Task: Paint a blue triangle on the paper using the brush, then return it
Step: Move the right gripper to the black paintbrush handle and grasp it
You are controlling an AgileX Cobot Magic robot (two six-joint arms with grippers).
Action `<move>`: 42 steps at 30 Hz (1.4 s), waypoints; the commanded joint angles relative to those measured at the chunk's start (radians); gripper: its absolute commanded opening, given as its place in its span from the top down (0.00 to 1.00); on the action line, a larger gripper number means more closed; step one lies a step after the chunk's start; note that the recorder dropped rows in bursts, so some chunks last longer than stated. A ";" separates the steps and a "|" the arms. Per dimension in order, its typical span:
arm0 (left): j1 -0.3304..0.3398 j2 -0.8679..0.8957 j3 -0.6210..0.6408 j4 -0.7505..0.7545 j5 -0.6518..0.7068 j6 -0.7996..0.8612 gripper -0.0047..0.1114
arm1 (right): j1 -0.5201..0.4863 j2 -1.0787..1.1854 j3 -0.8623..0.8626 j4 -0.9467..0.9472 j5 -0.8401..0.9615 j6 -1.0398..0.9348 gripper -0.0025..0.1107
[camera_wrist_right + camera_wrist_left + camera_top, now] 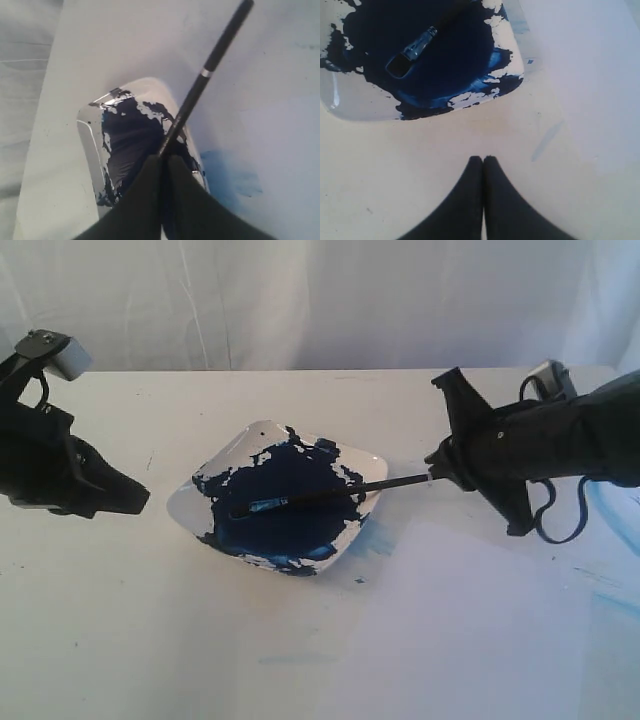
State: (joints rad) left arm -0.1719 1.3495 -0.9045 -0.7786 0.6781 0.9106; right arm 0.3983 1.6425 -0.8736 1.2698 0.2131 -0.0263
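Observation:
The brush (320, 495) lies across a white square dish (185, 502) of dark blue paint, its bristle tip (400, 64) resting in the paint. My right gripper (432, 478) is empty above the black handle just off the dish's right corner. In the right wrist view the handle (200, 85), with a silver band, lies beyond the gripper's (162, 157) fingertips. My left gripper (146, 499) hovers left of the dish, shut and holding nothing (483, 159). The paper (500, 620) spreads to the right, faintly bluish (590, 75). No blue triangle is in view.
A pale blue smear (375, 540) marks the sheet beside the dish's right corner (227, 175). A pale blue arc (612, 525) curves at the right edge, partly behind my right arm. A white curtain hangs behind the table's far edge.

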 commanded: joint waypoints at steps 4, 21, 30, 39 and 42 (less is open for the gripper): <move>-0.004 -0.001 -0.003 -0.072 0.029 0.012 0.96 | 0.030 0.118 -0.030 0.176 0.000 -0.023 0.68; -0.004 -0.001 -0.003 -0.072 0.058 0.012 0.96 | 0.032 0.275 -0.164 0.297 -0.013 -0.021 0.62; -0.004 -0.001 -0.003 -0.072 0.055 0.012 0.96 | 0.032 0.336 -0.213 0.310 -0.020 -0.018 0.62; -0.004 -0.001 -0.003 -0.072 0.055 0.035 0.96 | 0.032 0.373 -0.238 0.310 -0.038 -0.015 0.62; -0.004 -0.001 -0.003 -0.072 0.055 0.035 0.96 | 0.032 0.377 -0.242 0.312 -0.047 -0.013 0.62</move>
State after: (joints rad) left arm -0.1719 1.3495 -0.9045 -0.8332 0.7160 0.9384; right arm 0.4283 2.0155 -1.1076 1.5736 0.1826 -0.0330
